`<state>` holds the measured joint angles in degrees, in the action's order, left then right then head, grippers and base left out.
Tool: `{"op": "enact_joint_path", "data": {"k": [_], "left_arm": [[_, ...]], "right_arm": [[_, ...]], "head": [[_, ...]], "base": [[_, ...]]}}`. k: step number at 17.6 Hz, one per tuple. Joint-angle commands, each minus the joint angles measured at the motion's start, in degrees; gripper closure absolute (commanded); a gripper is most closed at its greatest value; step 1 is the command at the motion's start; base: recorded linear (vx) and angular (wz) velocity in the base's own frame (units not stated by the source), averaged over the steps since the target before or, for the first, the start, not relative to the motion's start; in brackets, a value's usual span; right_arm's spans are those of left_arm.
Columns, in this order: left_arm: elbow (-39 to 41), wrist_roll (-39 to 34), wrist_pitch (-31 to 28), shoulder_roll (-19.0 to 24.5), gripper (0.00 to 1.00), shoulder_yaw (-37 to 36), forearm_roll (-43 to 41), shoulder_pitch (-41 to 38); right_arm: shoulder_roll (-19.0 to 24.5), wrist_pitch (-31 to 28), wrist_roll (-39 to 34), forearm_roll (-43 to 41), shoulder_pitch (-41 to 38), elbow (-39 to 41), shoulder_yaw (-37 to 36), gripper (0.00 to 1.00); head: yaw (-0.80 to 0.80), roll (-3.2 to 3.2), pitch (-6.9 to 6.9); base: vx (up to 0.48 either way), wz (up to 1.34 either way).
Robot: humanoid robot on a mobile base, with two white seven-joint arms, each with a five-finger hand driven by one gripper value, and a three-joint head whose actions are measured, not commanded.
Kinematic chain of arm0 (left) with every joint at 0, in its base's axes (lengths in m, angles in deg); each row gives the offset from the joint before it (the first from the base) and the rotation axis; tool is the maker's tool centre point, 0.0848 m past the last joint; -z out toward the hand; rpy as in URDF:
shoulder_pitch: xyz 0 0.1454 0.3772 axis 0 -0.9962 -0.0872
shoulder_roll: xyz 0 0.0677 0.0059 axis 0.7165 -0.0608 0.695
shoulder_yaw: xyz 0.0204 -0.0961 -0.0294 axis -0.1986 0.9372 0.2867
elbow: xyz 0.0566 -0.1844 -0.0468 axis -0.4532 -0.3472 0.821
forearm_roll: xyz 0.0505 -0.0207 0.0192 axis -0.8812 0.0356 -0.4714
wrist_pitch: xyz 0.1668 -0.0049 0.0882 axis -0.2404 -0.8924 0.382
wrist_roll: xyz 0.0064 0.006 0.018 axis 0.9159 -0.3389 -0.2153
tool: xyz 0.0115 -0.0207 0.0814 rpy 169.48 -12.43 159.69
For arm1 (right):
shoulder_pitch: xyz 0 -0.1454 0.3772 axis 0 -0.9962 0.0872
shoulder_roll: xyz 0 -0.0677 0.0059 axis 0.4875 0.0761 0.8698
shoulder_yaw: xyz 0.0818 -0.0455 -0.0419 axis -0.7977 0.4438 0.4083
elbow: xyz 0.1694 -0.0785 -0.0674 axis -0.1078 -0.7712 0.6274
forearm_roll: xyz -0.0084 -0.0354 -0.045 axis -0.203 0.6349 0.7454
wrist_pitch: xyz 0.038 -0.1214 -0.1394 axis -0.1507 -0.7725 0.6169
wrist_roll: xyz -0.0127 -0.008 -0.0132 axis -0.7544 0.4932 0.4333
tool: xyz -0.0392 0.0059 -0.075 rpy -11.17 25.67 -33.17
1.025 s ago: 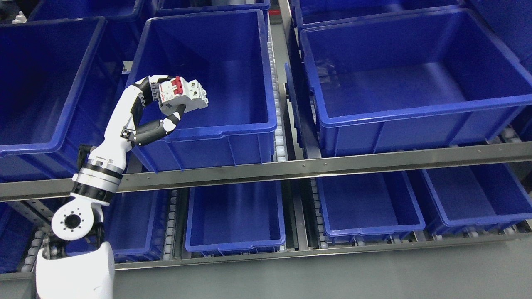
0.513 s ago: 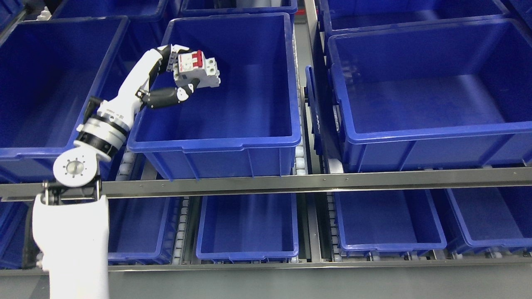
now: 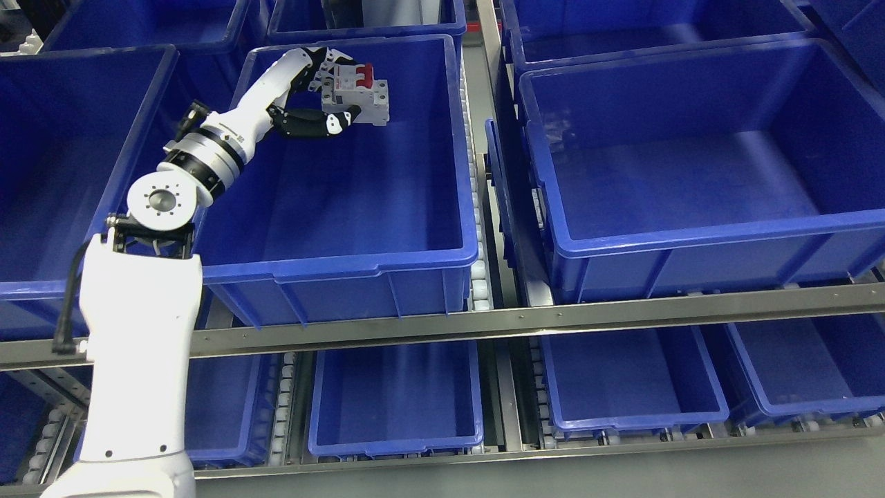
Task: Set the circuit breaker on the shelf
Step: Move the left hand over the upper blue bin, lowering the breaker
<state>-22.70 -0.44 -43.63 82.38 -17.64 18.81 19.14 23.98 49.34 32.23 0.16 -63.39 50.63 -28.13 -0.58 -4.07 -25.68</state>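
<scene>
My left hand (image 3: 332, 97) is shut on a white circuit breaker (image 3: 359, 100) with red switches. It holds the breaker in the air inside the far half of a large blue bin (image 3: 332, 263) on the upper shelf level. The bin's floor below the breaker is bare. My left arm reaches up from the lower left over the bin's left wall. The right arm is out of view.
More blue bins stand left (image 3: 41, 270) and right (image 3: 691, 235) on the same level, with several behind and on the lower level (image 3: 394, 443). A steel shelf rail (image 3: 518, 321) runs across the front, and a roller track (image 3: 477, 228) lies between bins.
My left arm has reached further forward and up, carrying the breaker from the bin's near left corner deeper toward its back. The camera view has also shifted.
</scene>
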Motion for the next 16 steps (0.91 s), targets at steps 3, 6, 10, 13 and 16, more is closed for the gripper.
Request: {"op": "enact_joint_path", "data": {"k": [3,6,10,13,16], "left_arm": [[-26.0,-0.8,2.3,0.1,0.86,-4.4,-5.0,4.6],[-27.9,-2.1,2.3,0.2,0.82,-4.5,-5.2,4.8],[-28.7,-5.0,2.1,-0.3,0.62,-4.4,-5.7,5.2],[-29.1,-5.9,2.0,0.0,0.45,-4.6,-5.7,7.3],[-29.1,-5.9,2.0,0.0,0.37,-4.8,-5.7,8.3]], "right_arm": [[-1.0,0.0,0.0,0.0,0.0,0.0,0.0,0.0],[-1.0,0.0,0.0,0.0,0.0,0.0,0.0,0.0],[-1.0,0.0,0.0,0.0,0.0,0.0,0.0,0.0],[-1.0,0.0,0.0,0.0,0.0,0.0,0.0,0.0],[-1.0,0.0,0.0,0.0,-0.1,0.0,0.0,0.0]], "head": [[0.0,0.0,0.0],[0.0,0.0,0.0],[0.0,0.0,0.0],[0.0,0.0,0.0],[0.0,0.0,0.0]], "base": [[0.035,-0.02],[0.009,-0.01],[0.0,0.0],[0.0,0.0],[0.0,0.0]]}}
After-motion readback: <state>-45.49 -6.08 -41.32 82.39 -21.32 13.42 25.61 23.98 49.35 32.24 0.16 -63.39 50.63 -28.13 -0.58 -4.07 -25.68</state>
